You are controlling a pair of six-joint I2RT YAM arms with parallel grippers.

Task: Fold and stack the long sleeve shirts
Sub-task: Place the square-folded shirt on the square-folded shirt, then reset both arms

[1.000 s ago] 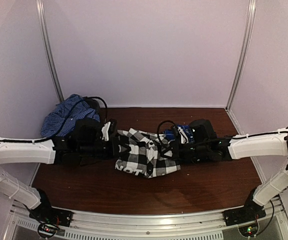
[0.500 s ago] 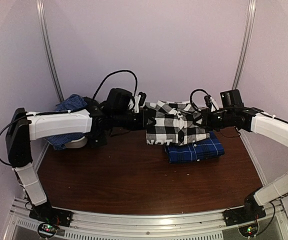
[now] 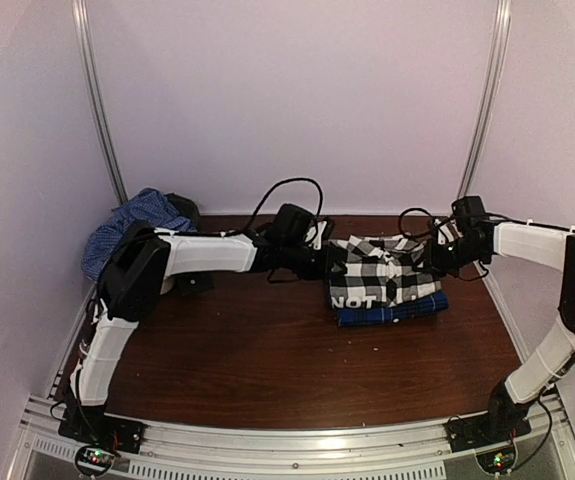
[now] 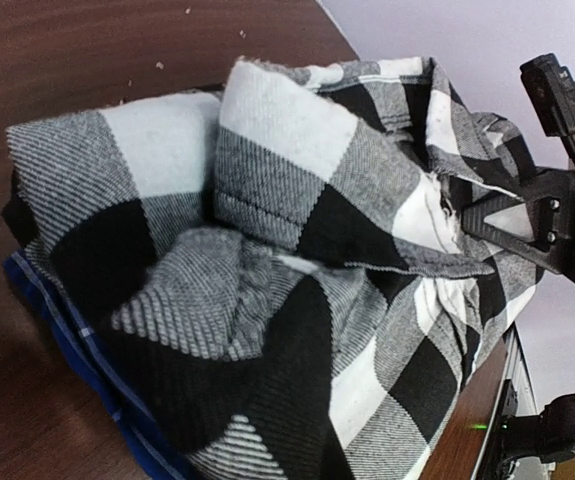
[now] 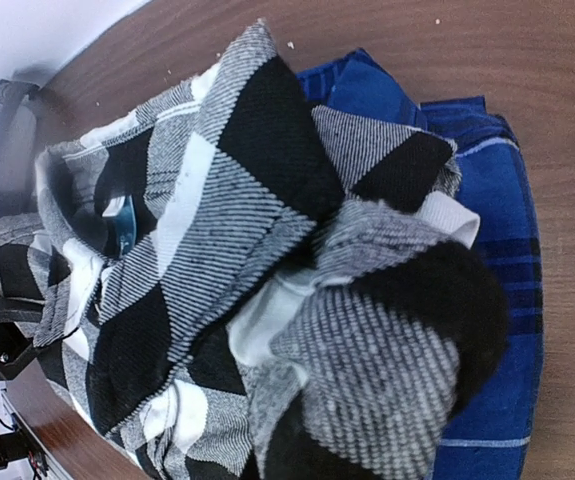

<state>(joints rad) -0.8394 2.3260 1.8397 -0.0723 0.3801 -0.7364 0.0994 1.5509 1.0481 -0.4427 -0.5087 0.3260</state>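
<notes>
The black-and-white check shirt (image 3: 377, 272) lies bunched on top of the folded royal blue shirt (image 3: 395, 309) at the back right of the table. My left gripper (image 3: 329, 262) is at the check shirt's left edge and my right gripper (image 3: 435, 258) at its right edge. Both hold the cloth, their fingertips buried in it. The left wrist view is filled by the check shirt (image 4: 297, 250), with the blue shirt (image 4: 57, 320) under it. The right wrist view shows the check shirt (image 5: 247, 250) on the blue shirt (image 5: 497, 200).
A lighter blue crumpled cloth (image 3: 132, 228) lies at the back left corner with a small black piece (image 3: 182, 206) behind it. The brown table (image 3: 267, 350) is walled by white panels and metal posts (image 3: 477, 120). A cable (image 3: 287, 190) loops above the left wrist.
Both arms carried the check shirt from the table's middle up and to the back right, then lowered it onto the blue shirt, which the right arm uncovered.
</notes>
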